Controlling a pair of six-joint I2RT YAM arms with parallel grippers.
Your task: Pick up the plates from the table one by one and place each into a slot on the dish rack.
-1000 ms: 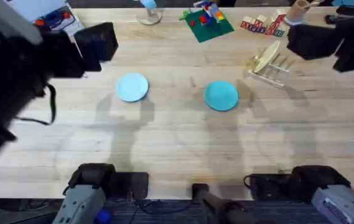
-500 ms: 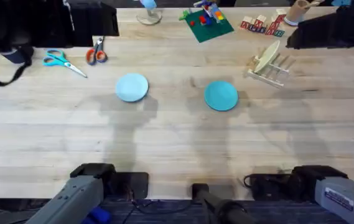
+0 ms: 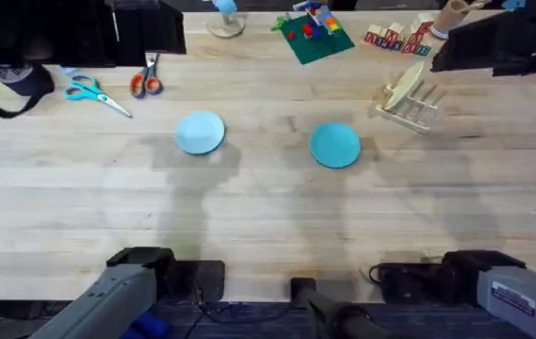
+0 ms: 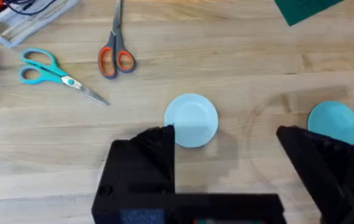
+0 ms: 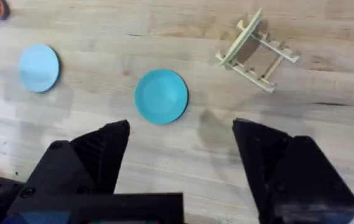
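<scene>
Between the spread fingers of the left gripper (image 4: 226, 168), released and empty, lies the pale plate (image 4: 191, 120), not yet aligned for descent. The right gripper (image 5: 180, 168), equally released, frames the teal plate (image 5: 161, 96). Its wrist view resolves the dish rack (image 5: 256, 53) pegs; overhead shows both plates flat on the table (image 3: 268, 226).

Bright, even light is cast from above. Soft grey shadows are thrown onto the table (image 3: 268, 217) below both plates. The raised arms are rendered dark and blurred.
</scene>
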